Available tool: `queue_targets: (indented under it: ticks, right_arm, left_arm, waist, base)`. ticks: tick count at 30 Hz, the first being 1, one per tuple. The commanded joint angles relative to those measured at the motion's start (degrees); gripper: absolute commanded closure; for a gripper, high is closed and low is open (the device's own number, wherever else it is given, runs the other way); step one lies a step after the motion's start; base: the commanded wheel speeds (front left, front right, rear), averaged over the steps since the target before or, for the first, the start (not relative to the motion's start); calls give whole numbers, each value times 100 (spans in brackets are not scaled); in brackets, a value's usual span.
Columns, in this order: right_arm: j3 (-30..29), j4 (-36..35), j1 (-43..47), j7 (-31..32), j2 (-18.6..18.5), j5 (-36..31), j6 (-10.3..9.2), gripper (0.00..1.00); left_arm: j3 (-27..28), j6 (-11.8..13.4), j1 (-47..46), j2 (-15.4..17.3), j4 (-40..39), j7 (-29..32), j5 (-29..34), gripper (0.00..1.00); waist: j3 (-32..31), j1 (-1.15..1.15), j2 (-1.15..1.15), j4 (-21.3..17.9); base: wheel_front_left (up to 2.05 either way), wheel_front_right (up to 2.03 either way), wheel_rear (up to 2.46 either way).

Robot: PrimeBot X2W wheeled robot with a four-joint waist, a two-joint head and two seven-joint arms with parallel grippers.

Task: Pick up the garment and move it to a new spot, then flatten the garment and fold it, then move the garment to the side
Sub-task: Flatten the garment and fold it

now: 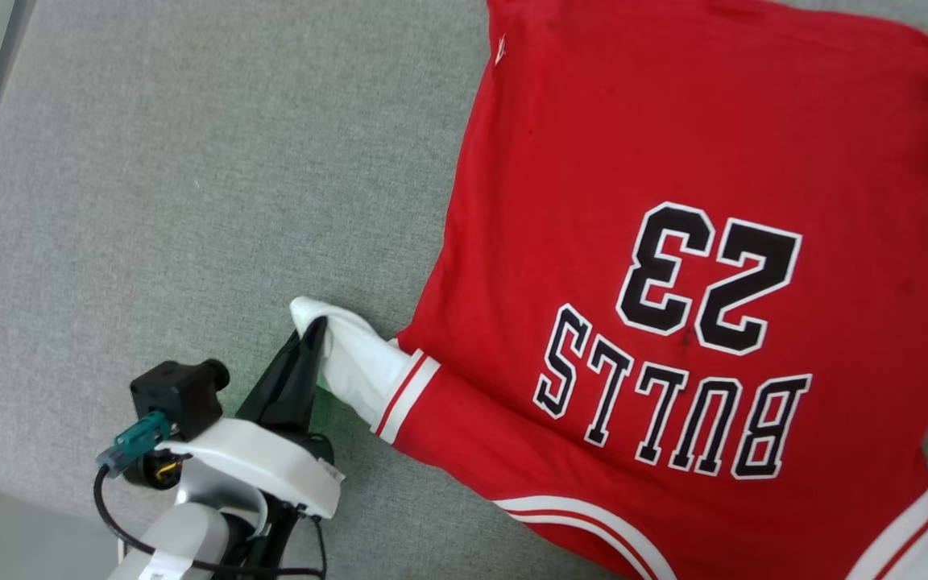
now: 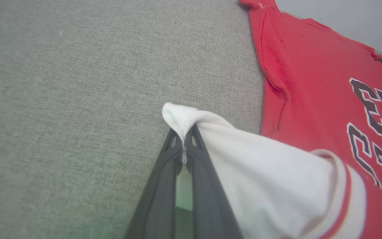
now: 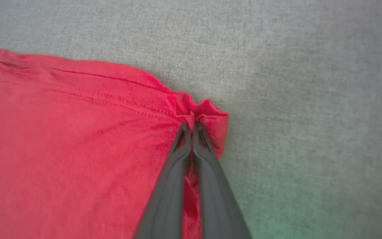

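Two pinches hold the cloth at once. The left gripper (image 1: 317,329), its long dark fingers pressed together, is clamped on the very tip of the white short sleeve (image 1: 355,362), low and left of centre in the head view. The sleeve runs from that bite as a smooth, taut cone back to its red-and-white striped trim (image 1: 408,395). The right gripper (image 3: 191,127), at the middle of the right wrist view, is likewise closed, biting a puckered corner of the stitched red hem, with small folds gathering toward the tips.

Between them lies the red sports-jersey shirt of thin, soft fabric (image 1: 633,161). It fills the right half of the head view, spread nearly flat on the grey, finely woven felt-like surface (image 1: 150,201). Its black, white-outlined numerals "23" (image 1: 710,278) and the blocky "BULLS" lettering (image 1: 673,411) read upside down from here. Only shallow ripples show along the red side seam in the upper right of the left wrist view.

This looks like the flattening step, with the body laid out and the sleeve being drawn outward. The next move probably calls for a gentle pull away from the body, toward the lower left of the head view. After that the sleeve tip should be lowered onto the grey cloth before the fingers part. Limp fabric like this will likely slump or curl if let go while raised.
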Motion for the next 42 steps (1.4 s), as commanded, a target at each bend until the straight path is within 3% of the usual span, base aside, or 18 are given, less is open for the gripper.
queue_targets:
  ticks: [1, 9, 18, 25, 32, 36, 40, 42]
  right_arm:
    - [47, 215, 392, 72, 56, 13, -8, 100]
    - [496, -377, 780, -562, -427, 297, -9, 100]
    - [347, -1624, 2787, -911, -618, 924, -8, 100]
    - [-490, -2902, 4910, -930, -98, 937, -8, 100]
    - [-1191, -4036, 6677, -764, 978, 832, -8, 100]
    - [-1334, -4344, 7349, -705, 1326, 882, -8, 100]
    - [-1331, -4233, 7644, -737, 1401, 1064, -8, 100]
    - [-1227, -4078, 7589, -909, 1408, 1360, -7, 33]
  left_arm:
    - [23, 3, 61, 23, 8, 2, -16, 100]
    - [165, 137, 423, 221, 149, 77, -161, 100]
    - [307, 425, 943, 402, 215, 152, -287, 100]
    - [312, 602, 1288, 465, 271, 324, -403, 100]
    - [307, 615, 1579, 505, 404, 441, -551, 100]
    - [333, 621, 1741, 521, 493, 423, -626, 100]
    - [303, 602, 1840, 535, 519, 453, -660, 100]
    - [270, 568, 1844, 541, 524, 468, -659, 100]
  waist:
    - [-119, 0, 0, -82]
    - [-842, 0, 0, -451]
    - [-1632, 0, 0, -990]
    - [-2128, 0, 0, -1337]
    - [-2443, 0, 0, -1536]
    - [-2571, 0, 0, -1639]
    - [-2659, 0, 0, -1711]
    - [-2695, 0, 0, -1739]
  base:
    - [0, 0, 0]
    - [0, 0, 0]
    - [0, 0, 0]
    - [0, 0, 0]
    - [0, 0, 0]
    - [0, 0, 0]
    - [0, 0, 0]
    - [0, 0, 0]
